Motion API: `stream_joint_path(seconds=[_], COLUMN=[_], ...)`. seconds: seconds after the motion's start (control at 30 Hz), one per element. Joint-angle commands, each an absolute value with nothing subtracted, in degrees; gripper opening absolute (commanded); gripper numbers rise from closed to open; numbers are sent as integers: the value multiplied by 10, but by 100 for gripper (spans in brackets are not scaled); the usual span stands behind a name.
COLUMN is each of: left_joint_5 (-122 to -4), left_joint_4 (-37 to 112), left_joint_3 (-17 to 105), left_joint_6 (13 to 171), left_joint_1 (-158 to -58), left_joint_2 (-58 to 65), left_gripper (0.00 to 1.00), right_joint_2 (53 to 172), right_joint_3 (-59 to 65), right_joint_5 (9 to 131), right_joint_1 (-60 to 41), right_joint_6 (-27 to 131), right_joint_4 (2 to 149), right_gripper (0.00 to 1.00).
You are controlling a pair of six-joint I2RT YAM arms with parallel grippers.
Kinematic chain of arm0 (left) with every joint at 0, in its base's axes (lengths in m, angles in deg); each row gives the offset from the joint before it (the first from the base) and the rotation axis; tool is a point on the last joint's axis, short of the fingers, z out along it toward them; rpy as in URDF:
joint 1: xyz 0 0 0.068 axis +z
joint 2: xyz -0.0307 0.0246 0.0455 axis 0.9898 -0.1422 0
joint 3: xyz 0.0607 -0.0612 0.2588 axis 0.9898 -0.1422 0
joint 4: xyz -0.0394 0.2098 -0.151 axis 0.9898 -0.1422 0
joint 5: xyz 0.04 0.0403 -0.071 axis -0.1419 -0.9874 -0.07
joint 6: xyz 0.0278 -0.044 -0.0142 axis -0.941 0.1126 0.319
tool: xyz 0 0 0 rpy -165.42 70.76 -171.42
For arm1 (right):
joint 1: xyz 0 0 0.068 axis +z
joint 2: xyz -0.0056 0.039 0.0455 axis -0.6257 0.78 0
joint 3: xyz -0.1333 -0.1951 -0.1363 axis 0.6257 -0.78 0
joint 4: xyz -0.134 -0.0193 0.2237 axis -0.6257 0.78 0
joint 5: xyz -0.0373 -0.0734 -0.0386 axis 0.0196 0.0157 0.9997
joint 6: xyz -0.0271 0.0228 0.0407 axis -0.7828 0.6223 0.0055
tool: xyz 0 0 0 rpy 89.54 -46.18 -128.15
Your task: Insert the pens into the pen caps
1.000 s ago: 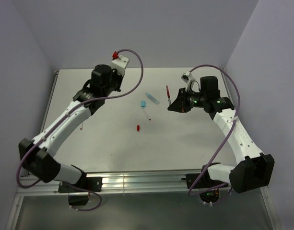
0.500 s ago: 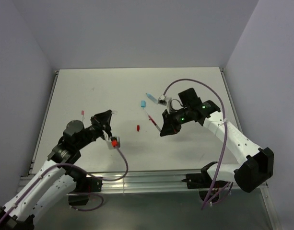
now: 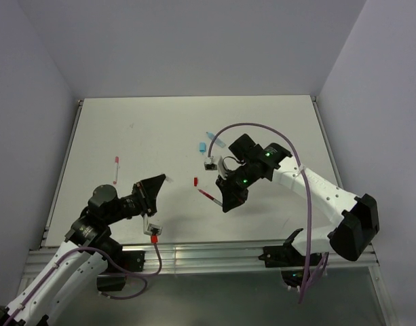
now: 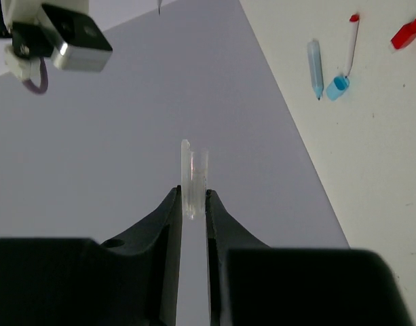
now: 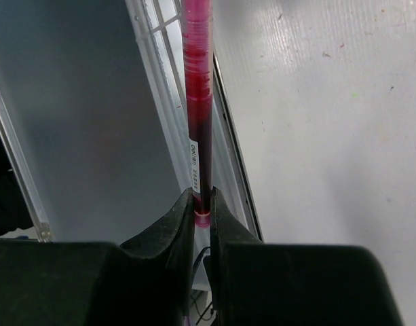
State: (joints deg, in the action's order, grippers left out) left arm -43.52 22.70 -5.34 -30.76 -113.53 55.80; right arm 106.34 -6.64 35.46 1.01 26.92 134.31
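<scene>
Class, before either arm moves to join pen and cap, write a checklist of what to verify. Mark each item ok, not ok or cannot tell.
1. Grip of right tool on red pen: ok, shut on the barrel.
2. Grip of left tool on clear cap: ok, pinched, sticking out past the fingertips.
3. Pen and cap lined up: not ok, the tools are well apart in the top view.
4. Open end of the held cap facing the pen: cannot tell.
5. Loose red cap out of the held pen's way: cannot tell, it lies close by.
</scene>
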Motion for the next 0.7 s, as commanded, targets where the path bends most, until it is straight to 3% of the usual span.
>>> stream_joint_path(seconds=[0.0, 0.67], left_joint_5=[-373, -351], left_joint_4=[206, 83], left_joint_3=[-47, 126], left_joint_6=[-435, -218], left_joint_1=[-1136, -1184], left_joint_2=[550, 416], left_gripper=[1, 0], right_joint_2=[1083, 1133], right_joint_3=[-23, 42], right_joint_5=[370, 367], right_joint_1=[35, 71], right_joint_6=[255, 261], right_joint_4=[1354, 1368], right_gripper=[0, 0])
